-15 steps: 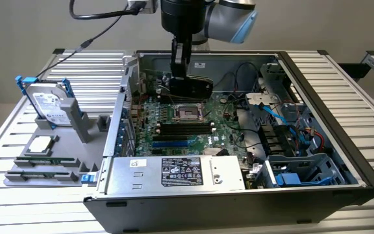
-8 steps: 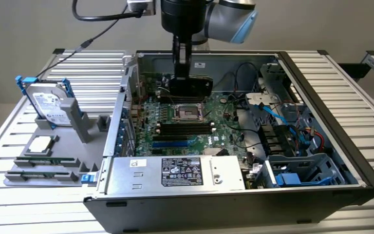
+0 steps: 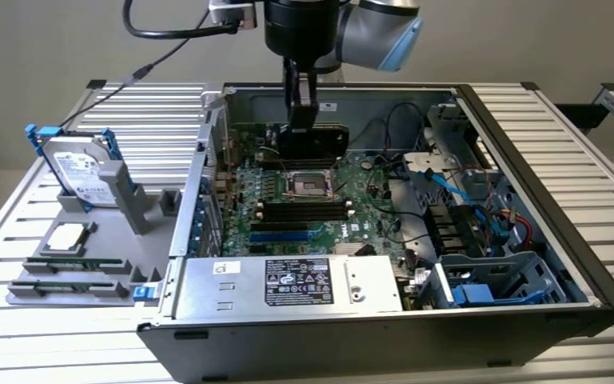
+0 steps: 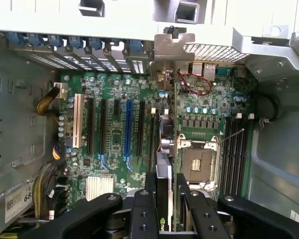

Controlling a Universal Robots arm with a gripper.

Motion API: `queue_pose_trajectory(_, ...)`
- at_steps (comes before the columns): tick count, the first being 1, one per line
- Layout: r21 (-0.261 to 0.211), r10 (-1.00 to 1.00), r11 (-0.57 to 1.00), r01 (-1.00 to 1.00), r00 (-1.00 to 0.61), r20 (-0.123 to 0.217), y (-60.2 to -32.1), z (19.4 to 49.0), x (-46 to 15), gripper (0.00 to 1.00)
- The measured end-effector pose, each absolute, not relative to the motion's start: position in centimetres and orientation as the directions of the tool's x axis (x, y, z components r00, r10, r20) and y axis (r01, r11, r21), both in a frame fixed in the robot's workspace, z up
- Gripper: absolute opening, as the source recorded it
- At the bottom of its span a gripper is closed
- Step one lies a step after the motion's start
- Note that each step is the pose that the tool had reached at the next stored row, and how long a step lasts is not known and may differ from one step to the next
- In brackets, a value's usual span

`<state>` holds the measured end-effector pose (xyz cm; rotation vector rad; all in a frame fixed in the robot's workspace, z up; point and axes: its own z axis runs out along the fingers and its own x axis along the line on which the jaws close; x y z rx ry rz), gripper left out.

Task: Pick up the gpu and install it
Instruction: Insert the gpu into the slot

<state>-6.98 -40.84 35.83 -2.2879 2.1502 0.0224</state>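
From where I stand, the slatted tabletop (image 3: 563, 128) carries a big computer case (image 3: 392, 352) lying open on its side across the middle of the exterior view. On that view's left sits a grey holder (image 3: 105, 240) with a hard drive (image 3: 77, 172) standing upright in it. Inside the case, the green motherboard (image 3: 245, 192) takes up most of the floor, and a silver power supply (image 3: 297, 282) lies along the near edge.

The arm comes down from the upper centre of the frame. Its gripper (image 3: 305, 128) is clamped on the gpu (image 3: 312, 142), a black slab hanging inside the case just beyond the CPU socket (image 3: 309, 184). In the wrist view the gripper (image 4: 165, 199) pinches the gpu (image 4: 163, 179) edge-on between its two fingers. The card sits over the strip between the expansion slots, one of them a blue slot (image 4: 128, 127), and the CPU socket (image 4: 198, 164). It looks clear of the board and is not seated in any slot.

I would judge the card light and stiff but delicate. The flat faces, where the fingers press now, seem the safest place to hold it, well away from the contact edge. Any twist against a slot could strain the circuit board.
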Motion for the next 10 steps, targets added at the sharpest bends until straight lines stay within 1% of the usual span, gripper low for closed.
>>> queue_pose_trajectory(10, 0.006, -0.998, -0.063, -0.998, 0.063, -0.012, -42.1, 35.4, -7.0, 0.27)
